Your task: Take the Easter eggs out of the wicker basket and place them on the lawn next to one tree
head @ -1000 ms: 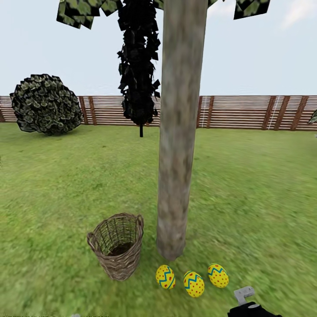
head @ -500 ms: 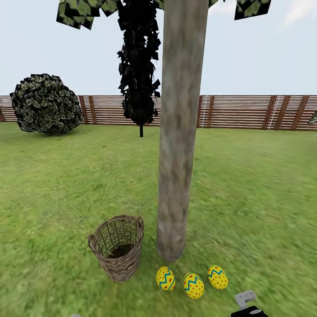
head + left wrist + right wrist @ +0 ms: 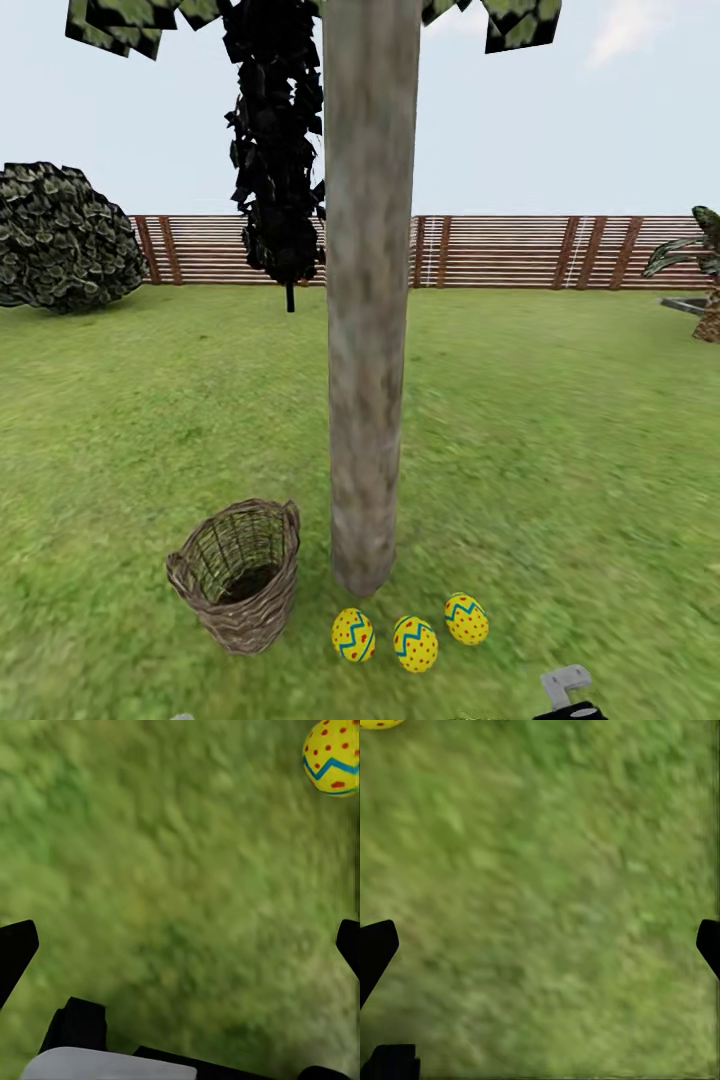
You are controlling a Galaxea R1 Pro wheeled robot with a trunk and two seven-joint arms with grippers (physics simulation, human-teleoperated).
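On the lawn (image 3: 560, 450), just beside the foot of the thick grey-brown tree (image 3: 368, 330), stands the wicker basket (image 3: 237, 577). It sits upright with its mouth tipped slightly toward the camera; through the opening only woven twigs and a dark bottom show, with no egg in it. Two small loop handles sit at its rim.

Three eggs lie on the grass in a shallow row in front of the trunk, to the basket's right and apart from it. The left egg (image 3: 353, 635) and the middle egg (image 3: 415, 644) lie close together, and the right egg (image 3: 467, 619) sits a little farther back, nearest the open lawn. Each stands roughly on end, long axis near upright, leaning slightly, with the blue zigzag band running around its middle.

Behind the tree hang a thin tree's dark foliage (image 3: 272, 140), a round bush (image 3: 60, 238) and a slatted wooden fence (image 3: 500, 250).

The left tool (image 3: 180, 945) is spread wide over bare grass, with one egg (image 3: 334, 756) ahead of it. The right tool (image 3: 540, 945) is likewise spread wide over grass, gripping nothing.
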